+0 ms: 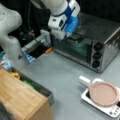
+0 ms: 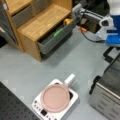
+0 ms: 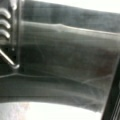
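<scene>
**A:** So where's the gripper sitting? From what I can see in a front view it's right up at the top edge of the oven door, by the handle. Can't tell if the fingers are apart or together, the blue wrist covers them.

**B:** Same here, no call on that. The wrist view is basically just the oven's glass door filling the frame, super close, with a bit of wire rack showing at the upper left behind the glass.

**A:** And the door looks closed, or near enough. Three knobs stacked on the oven's right-hand panel.

**B:** What else is near the oven? In both front views there's a pink pan on a little white hotplate, on the table in front of the oven, well apart from it. Pan handle points back toward the oven side.

**A:** Yep. Then across the table from the oven's door there's the wooden cabinet with an open grey drawer, something yellow and something green inside. Orange bit at the tip of the other arm's gripper just left of the oven, too.
</scene>
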